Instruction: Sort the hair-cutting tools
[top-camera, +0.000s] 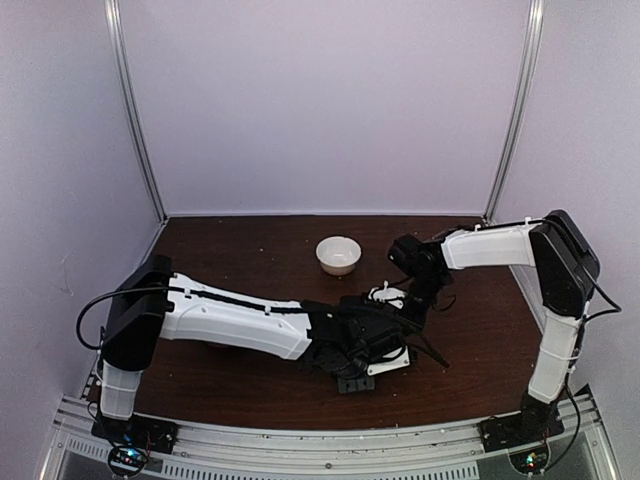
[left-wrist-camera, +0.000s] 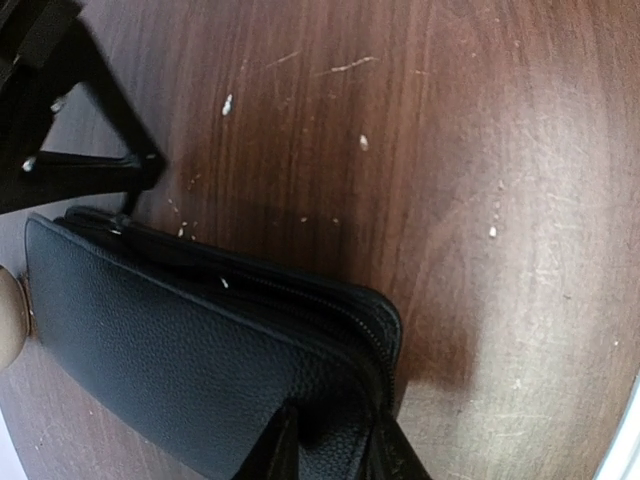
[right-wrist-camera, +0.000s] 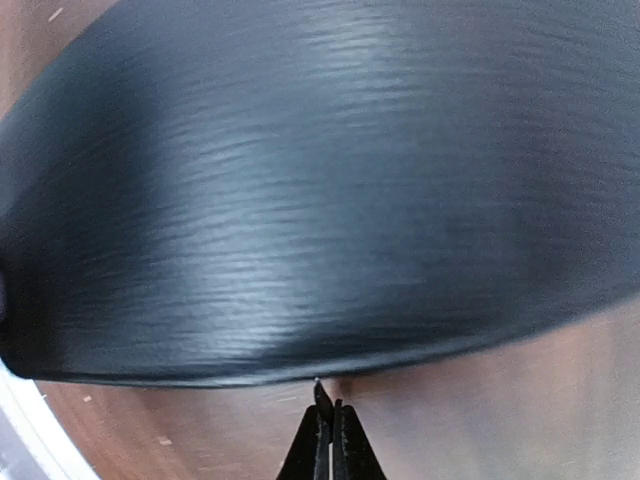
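The tools cannot be made out in any view; only the case (left-wrist-camera: 180, 360) shows, flat on the table (left-wrist-camera: 480, 150). The left gripper (left-wrist-camera: 335, 420) stands partly open astride the case's zipped edge. Whether it pinches, I cannot tell. The right gripper (right-wrist-camera: 328, 410) is closed on the zip pull, with its tip at the case's rim. A bowl (top-camera: 338, 255) sits well behind.

right jaws: closed | black case (right-wrist-camera: 300, 200): fills view | table (right-wrist-camera: 500, 420): brown

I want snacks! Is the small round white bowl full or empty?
Empty: from above, the small round white bowl shows only its bare pale inside.
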